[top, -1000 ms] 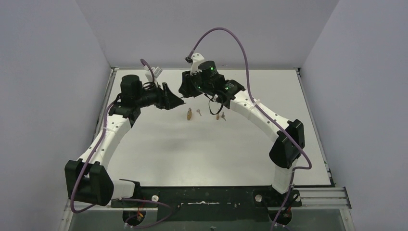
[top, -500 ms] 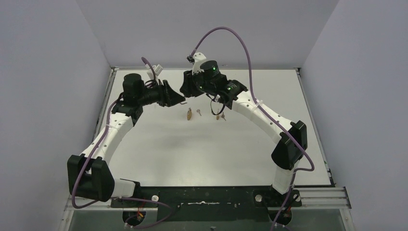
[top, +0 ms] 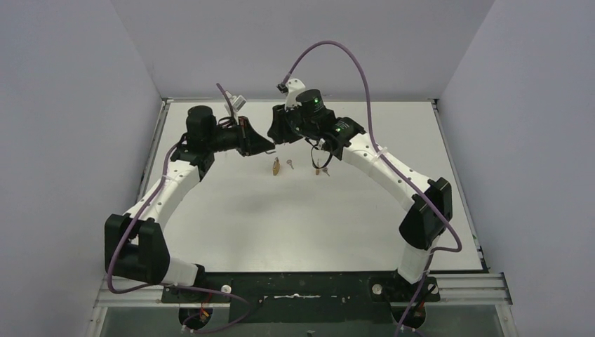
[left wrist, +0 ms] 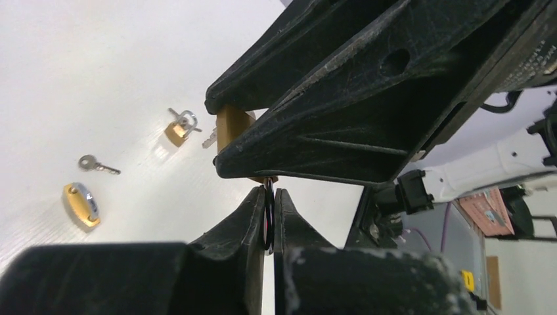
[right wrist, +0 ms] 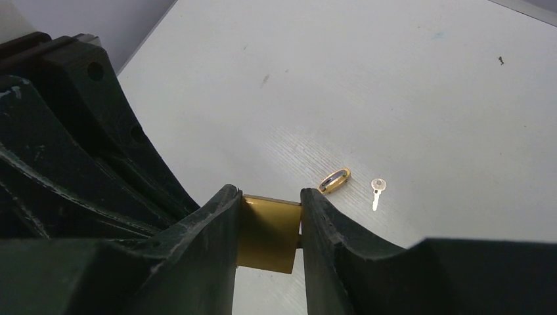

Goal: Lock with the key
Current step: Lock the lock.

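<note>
Passing the padlock over cleanly called for the left gripper [left wrist: 270, 194] to hold it by the shackle while the right gripper [right wrist: 268, 198] let go of the body. At the centre of the left wrist view, the left jaws were pinched tight on what seemed the shackle, directly below the padlock, which the right jaws clamped by its flat sides.

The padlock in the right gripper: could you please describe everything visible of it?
The padlock is a brass-coloured block, smooth-faced, clamped between the black fingers of the right gripper, clear of the white table. Its shackle is partly hidden. From the left wrist, a thin dark piece pinched in the shut left gripper seems to reach its underside.
</note>
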{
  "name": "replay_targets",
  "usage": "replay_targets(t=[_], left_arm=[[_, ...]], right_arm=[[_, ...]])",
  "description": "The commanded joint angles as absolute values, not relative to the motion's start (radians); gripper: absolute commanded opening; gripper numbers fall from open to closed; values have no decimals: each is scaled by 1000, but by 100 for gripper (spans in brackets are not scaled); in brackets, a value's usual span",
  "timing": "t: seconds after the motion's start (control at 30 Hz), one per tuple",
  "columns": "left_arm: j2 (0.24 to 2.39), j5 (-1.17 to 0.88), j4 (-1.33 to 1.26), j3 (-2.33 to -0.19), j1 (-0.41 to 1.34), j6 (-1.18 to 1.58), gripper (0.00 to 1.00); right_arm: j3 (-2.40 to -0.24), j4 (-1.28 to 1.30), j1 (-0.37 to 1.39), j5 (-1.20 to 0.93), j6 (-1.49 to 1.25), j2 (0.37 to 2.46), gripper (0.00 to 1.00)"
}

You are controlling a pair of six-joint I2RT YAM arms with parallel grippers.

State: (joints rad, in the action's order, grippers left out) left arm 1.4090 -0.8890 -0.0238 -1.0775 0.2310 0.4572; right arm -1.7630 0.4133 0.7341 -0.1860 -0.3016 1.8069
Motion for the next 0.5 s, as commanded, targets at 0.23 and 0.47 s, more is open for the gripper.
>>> replay_targets(t=[0.23,0.47], left_arm=[[1572,-1546,-1024,-1137,250,1184,0],[1673,-1480,-1401,-1242,280,1515,0]], right_arm=[[-1709,351,564,-244,-241,1528,65],[-1431,13,405,-770,-302,1317,83]])
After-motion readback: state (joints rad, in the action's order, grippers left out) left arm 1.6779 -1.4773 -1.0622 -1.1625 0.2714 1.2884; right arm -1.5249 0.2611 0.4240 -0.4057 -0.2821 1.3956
